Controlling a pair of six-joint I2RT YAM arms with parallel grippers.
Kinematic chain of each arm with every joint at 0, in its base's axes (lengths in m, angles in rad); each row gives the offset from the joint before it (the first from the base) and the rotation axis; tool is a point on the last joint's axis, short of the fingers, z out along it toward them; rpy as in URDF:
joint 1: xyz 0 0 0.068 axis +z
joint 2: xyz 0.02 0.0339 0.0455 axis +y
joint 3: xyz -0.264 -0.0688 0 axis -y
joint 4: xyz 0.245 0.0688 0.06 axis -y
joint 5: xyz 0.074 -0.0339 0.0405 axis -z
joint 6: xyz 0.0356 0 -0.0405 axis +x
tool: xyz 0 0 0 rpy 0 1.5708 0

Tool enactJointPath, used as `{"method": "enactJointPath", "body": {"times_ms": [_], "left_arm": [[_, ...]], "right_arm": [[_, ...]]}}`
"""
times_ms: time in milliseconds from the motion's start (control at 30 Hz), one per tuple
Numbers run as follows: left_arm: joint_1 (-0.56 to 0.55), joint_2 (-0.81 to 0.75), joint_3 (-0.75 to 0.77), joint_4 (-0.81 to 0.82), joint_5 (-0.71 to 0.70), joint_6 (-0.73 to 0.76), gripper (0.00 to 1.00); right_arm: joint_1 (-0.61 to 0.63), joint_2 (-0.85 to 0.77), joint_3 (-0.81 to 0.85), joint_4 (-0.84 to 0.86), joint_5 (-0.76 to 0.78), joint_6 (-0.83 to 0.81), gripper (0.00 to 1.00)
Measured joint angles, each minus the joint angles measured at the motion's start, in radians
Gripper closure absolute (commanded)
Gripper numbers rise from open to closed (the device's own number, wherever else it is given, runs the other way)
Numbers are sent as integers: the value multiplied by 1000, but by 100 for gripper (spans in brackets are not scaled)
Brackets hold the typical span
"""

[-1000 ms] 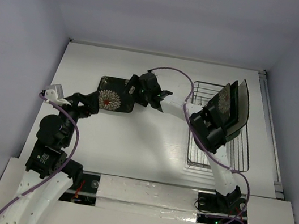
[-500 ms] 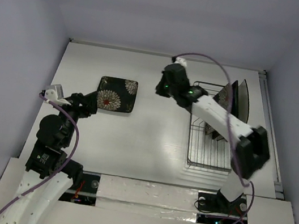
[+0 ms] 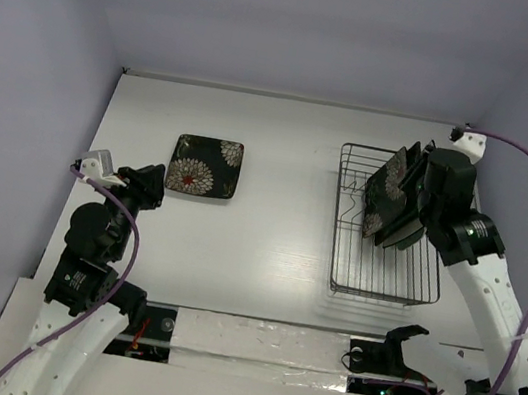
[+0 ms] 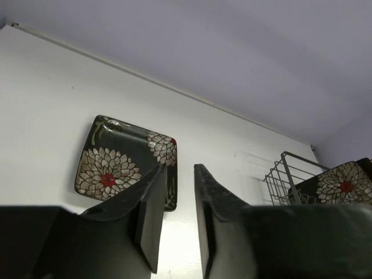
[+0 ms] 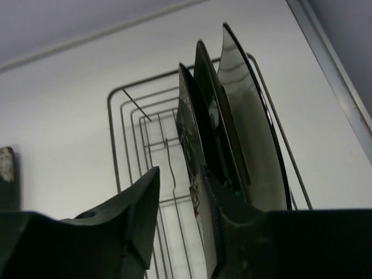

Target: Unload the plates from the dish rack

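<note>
One black flowered plate (image 3: 206, 168) (image 4: 116, 163) lies flat on the white table, left of centre. The grey wire dish rack (image 3: 382, 278) (image 5: 125, 139) stands at the right with three plates upright at its far end. These are a black flowered plate (image 5: 187, 125) in front, a dark one (image 5: 212, 110) behind it, and a pale dark-rimmed one (image 5: 250, 133) at the back. My right gripper (image 3: 389, 229) (image 5: 179, 171) is open above the rack, straddling the front plate's edge, which lies against the right finger. My left gripper (image 3: 153, 181) (image 4: 179, 167) sits just left of the flat plate, narrowly open and empty.
White walls close in the table at the back and both sides. A metal rail (image 3: 484, 245) runs along the table's right edge beside the rack. Purple cables loop over both arms. The near part of the rack holds only bare wire prongs (image 3: 375, 262).
My right arm has left the flat plate on the table and swung back right to the rack, over the upright plates. The left gripper's jaws have narrowed; that arm has barely moved.
</note>
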Motion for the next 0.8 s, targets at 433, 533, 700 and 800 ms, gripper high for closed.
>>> {"method": "enactJointPath", "body": {"times_ms": [433,533,700,800], "left_arm": [[0,0,0,-1,0,-3,66],[0,0,0,-1,0,-3,65],[0,0,0,-1,0,-3,64],[0,0,0,0,0,-3,63]], "right_arm": [[-48,220,14,-124,-14,-73,59],[-50,237,37,-133,2,-74,58],[-58,288,66,-132,7,-80,58],[-63,352,88,-134,27,-84,60]]}}
